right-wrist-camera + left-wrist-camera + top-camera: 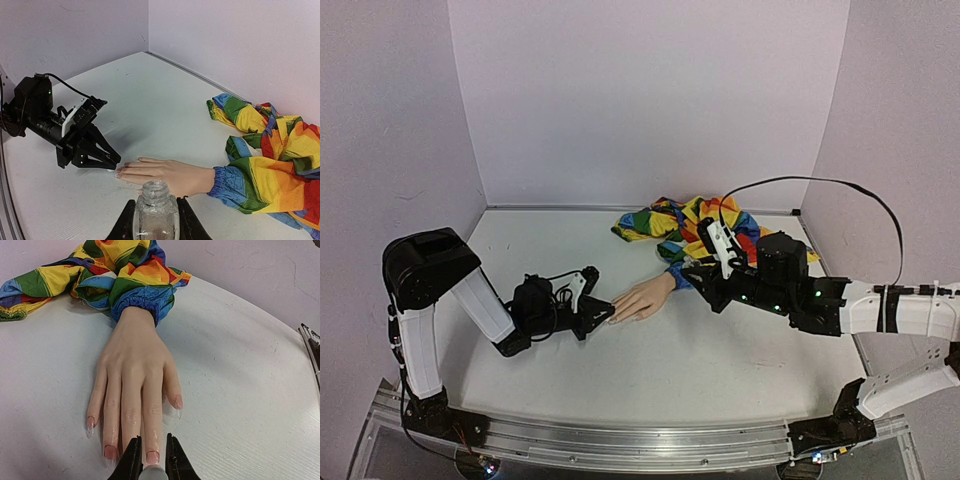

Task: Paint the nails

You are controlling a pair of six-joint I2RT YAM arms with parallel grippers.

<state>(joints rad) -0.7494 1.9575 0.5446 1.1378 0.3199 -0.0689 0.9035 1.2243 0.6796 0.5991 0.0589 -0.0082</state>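
Your left hand (153,440), pinched shut on a small whitish applicator (153,473), sits at the nails (110,451) of the mannequin hand (132,370) lying flat on the bench (240,390), your right hand (155,201) clamps the open bottle (155,215), and several nails look pink, so painting seems partway done.

Top view. Mannequin hand (645,297) lies flat on the table (720,370), mid-table, fingers toward 8 o'clock. Sleeve (700,225) heaped behind it at 1 o'clock, near the back wall. Left gripper (607,314) at 8 o'clock of the hand, tips right at the nails (111,451), a small rounded piece (152,473) between them. Right gripper (156,222) at 3 o'clock of the wrist, beside the cuff, bottle (156,202) between its fingers.
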